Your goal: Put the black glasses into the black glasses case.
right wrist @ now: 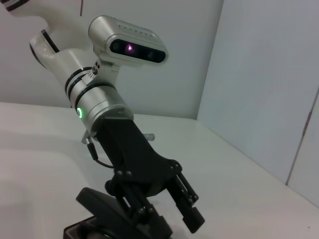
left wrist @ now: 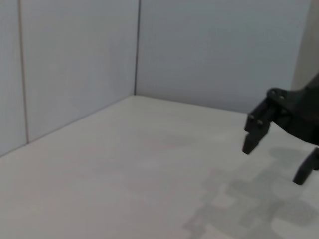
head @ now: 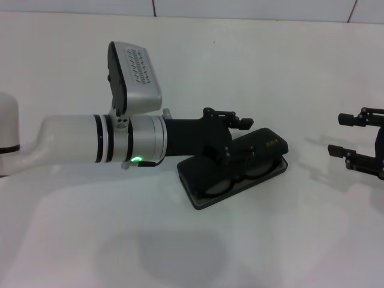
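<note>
Resting in black glasses case [head: 267, 147]: black glasses [head: 237, 177], below left gripper [head: 240, 141] jaws.

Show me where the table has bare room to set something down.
Bare table lies in front of the left arm, and between the black glasses case and the right pincer. It is crowded at the open case, where the left pincer hangs over the black glasses.
</note>
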`<state>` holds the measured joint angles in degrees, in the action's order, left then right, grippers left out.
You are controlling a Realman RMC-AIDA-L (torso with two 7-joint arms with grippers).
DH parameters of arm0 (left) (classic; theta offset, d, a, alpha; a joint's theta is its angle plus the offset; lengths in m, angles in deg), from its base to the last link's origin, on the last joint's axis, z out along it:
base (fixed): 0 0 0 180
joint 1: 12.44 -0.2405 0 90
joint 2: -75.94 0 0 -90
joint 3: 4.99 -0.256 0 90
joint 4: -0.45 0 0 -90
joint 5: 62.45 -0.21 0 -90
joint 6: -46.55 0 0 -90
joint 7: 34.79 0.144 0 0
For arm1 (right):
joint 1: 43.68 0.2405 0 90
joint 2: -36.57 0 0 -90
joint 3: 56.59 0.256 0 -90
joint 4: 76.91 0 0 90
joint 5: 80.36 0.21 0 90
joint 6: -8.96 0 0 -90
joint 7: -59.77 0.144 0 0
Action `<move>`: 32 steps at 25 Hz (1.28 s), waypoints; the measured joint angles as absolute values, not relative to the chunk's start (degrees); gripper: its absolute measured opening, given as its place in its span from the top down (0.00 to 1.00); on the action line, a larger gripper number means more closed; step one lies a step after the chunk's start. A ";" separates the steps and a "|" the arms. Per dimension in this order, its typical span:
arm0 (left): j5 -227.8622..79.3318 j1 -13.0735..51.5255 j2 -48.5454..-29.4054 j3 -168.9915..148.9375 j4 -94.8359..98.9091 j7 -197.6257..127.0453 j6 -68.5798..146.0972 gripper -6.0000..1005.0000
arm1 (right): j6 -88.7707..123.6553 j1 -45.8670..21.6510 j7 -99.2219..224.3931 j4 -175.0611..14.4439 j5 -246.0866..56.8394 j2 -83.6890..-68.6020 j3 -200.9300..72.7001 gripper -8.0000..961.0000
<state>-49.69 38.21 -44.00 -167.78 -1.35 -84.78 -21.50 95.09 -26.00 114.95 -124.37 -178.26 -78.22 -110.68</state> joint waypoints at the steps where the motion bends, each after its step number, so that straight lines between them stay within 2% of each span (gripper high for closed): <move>1: -49.84 38.17 -44.01 -167.79 -1.23 -84.59 -21.46 0.44 | 95.09 -26.08 114.73 -124.37 -178.27 -78.22 -110.68 0.39; 19: -49.80 37.48 -43.93 -167.25 -0.66 -83.30 -23.00 0.44 | 97.50 -26.36 114.19 -124.32 -177.72 -78.45 -110.70 0.38; 24: -46.14 36.88 -43.30 -167.07 -2.55 -82.35 -34.12 0.44 | 106.22 -25.10 114.65 -122.94 -174.34 -78.43 -110.63 0.38; 28: -41.55 34.30 -41.59 -167.06 -6.68 -82.61 -47.96 0.44 | 111.40 -21.66 114.47 -117.81 -169.82 -78.58 -110.64 0.37; 32: -36.46 30.59 -40.81 -167.18 -7.33 -80.32 -52.02 0.33 | 111.92 -17.82 114.27 -113.05 -169.83 -78.63 -111.01 0.37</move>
